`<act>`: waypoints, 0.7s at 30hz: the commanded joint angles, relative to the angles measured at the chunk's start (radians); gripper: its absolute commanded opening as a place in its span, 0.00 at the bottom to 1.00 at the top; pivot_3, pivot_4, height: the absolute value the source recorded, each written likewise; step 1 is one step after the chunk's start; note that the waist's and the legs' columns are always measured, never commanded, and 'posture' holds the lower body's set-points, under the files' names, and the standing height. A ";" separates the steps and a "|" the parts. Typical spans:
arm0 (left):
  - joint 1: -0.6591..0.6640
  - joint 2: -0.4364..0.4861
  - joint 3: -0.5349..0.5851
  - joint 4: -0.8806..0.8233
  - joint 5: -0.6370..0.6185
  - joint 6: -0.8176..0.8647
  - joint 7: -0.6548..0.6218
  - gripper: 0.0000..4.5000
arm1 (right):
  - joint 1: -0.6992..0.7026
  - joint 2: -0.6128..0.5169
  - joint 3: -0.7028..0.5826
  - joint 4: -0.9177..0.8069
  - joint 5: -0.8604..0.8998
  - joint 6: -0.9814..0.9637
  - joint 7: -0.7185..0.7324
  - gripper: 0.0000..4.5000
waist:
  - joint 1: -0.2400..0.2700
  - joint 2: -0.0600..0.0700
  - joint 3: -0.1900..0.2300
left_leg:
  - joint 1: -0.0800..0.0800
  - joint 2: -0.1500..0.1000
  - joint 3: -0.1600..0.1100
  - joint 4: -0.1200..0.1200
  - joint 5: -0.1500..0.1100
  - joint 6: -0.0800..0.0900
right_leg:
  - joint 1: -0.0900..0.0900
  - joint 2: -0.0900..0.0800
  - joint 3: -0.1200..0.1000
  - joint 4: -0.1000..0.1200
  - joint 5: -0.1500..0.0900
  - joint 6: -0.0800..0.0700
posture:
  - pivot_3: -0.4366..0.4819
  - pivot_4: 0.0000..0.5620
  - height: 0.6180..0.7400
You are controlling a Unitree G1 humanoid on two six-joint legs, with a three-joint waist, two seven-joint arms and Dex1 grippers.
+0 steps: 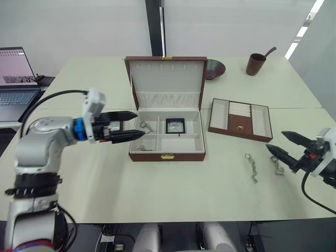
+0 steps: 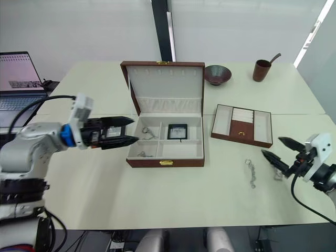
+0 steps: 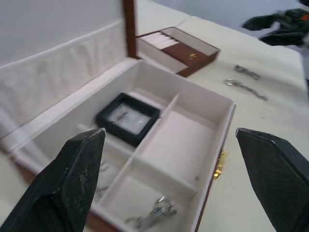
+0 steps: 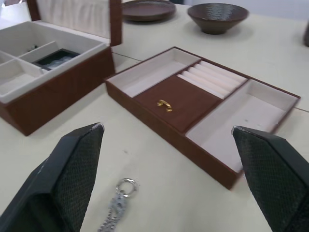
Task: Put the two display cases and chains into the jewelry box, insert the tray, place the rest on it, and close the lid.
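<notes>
On the pale table (image 1: pixel 157 205) sits one jewelry box (image 1: pixel 167 149) with its lid (image 1: pixel 166 79) standing straight up. Counting what's inside: one display case (image 1: pixel 175 125) in the back right compartment, one chain (image 1: pixel 146 126) in the back left section, and another chain (image 1: pixel 143 149) in the front left one. Two more chains are out on the table to the right, a longer one (image 1: pixel 251 167) and a smaller one (image 1: pixel 276 166) just beside the right gripper (image 1: pixel 283 144). One tray (image 1: pixel 241 119) lies right of the box, not inserted. Left gripper (image 1: pixel 132 125) hovers at the box's left edge, fingers spread apart, holding nothing. Right gripper's fingers are also spread wide and empty, low over the table.
</notes>
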 commanded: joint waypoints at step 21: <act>0.456 -0.170 0.387 0.037 0.147 -0.429 0.657 1.00 | -0.250 0.047 -0.004 0.565 -0.211 -0.346 -0.173 1.00 | 0.004 0.001 -0.001 | 0.004 0.000 0.004 -0.002 0.000 0.000 | 0.001 -0.001 0.003 0.000 0.000 0.000 | 0.48 0.27 1.00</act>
